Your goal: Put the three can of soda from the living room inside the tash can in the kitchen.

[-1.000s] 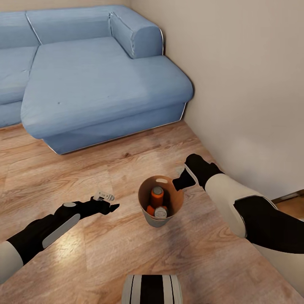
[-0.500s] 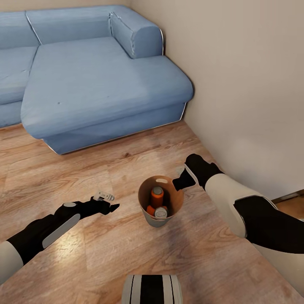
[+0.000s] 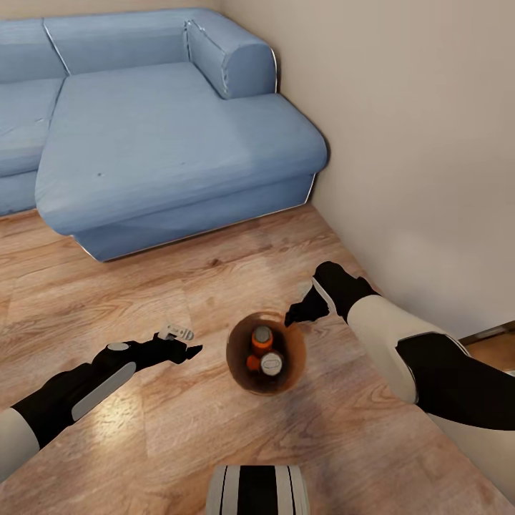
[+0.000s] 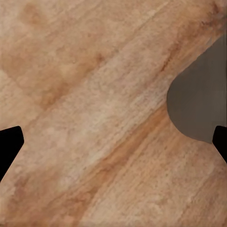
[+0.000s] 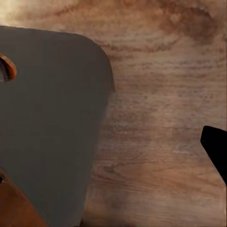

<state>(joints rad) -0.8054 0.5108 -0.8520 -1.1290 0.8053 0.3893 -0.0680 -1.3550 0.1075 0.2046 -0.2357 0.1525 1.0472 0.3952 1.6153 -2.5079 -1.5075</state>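
Note:
The tash can (image 3: 239,372) stands on the wood floor of the living room, its round brown inside seen almost from straight above and slightly blurred. Inside it are the cans of soda: one orange can (image 3: 262,342), one with a silvery top (image 3: 271,365), and a sliver of a third orange can (image 3: 252,362). My right gripper (image 3: 295,315) hangs open just beside the rim's far right. In the right wrist view the bucket's grey outside (image 5: 47,127) is close, with one black fingertip (image 5: 215,146) apart from it. My left gripper (image 3: 192,350) is open, low over the floor to the bucket's left.
A blue corner sofa (image 3: 172,136) fills the far left. A beige wall (image 3: 415,143) runs along the right, close behind my right arm. Open wood floor (image 3: 179,429) lies in front. My base (image 3: 257,490) sits at the near edge.
The bucket has shifted slightly left and its look has changed from tilted side-on to top-down. My right gripper's fingers have spread off the rim. The left arm has not moved.

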